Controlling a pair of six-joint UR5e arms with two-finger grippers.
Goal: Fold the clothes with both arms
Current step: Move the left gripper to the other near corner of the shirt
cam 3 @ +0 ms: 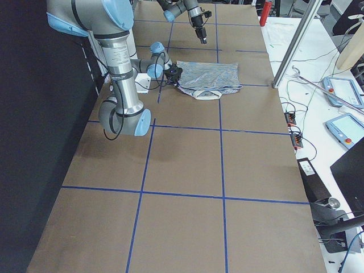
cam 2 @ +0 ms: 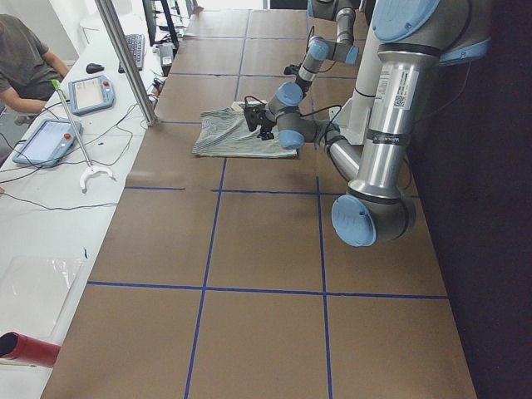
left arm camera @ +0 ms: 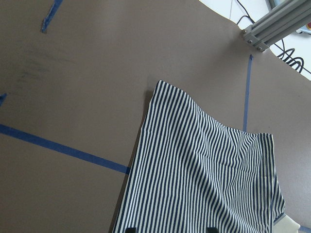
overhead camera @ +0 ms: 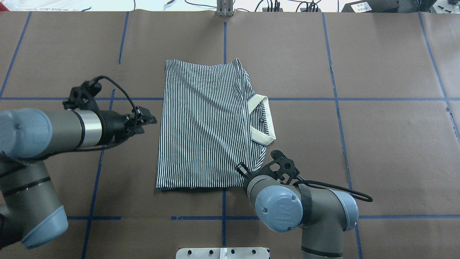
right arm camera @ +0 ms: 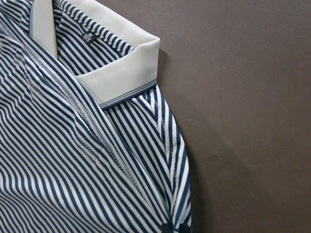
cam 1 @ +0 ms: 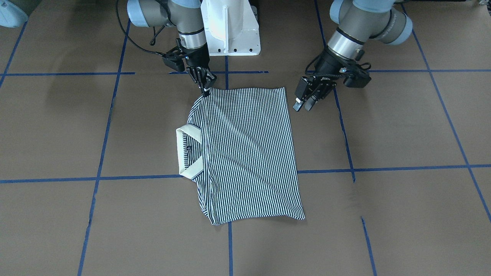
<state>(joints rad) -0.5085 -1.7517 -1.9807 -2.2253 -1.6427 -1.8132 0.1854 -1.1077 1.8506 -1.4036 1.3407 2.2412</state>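
The striped polo shirt (cam 1: 245,153) lies folded on the brown table, cream collar (cam 1: 186,153) toward the robot's right. It also shows in the overhead view (overhead camera: 205,126). My right gripper (cam 1: 206,90) is shut on the shirt's near corner by the shoulder, low at the table; its wrist view shows the collar (right arm camera: 121,73) and the striped cloth up close. My left gripper (cam 1: 303,105) is open and empty, well above the table beside the shirt's hem edge, apart from it. In the overhead view the left gripper (overhead camera: 149,119) sits left of the shirt.
The white pedestal base (cam 1: 230,30) stands between the arms. Blue tape lines cross the brown table. An aluminium post (overhead camera: 224,9) rises at the far edge. An operator (cam 2: 25,58) and tablets are at a side bench beyond the table.
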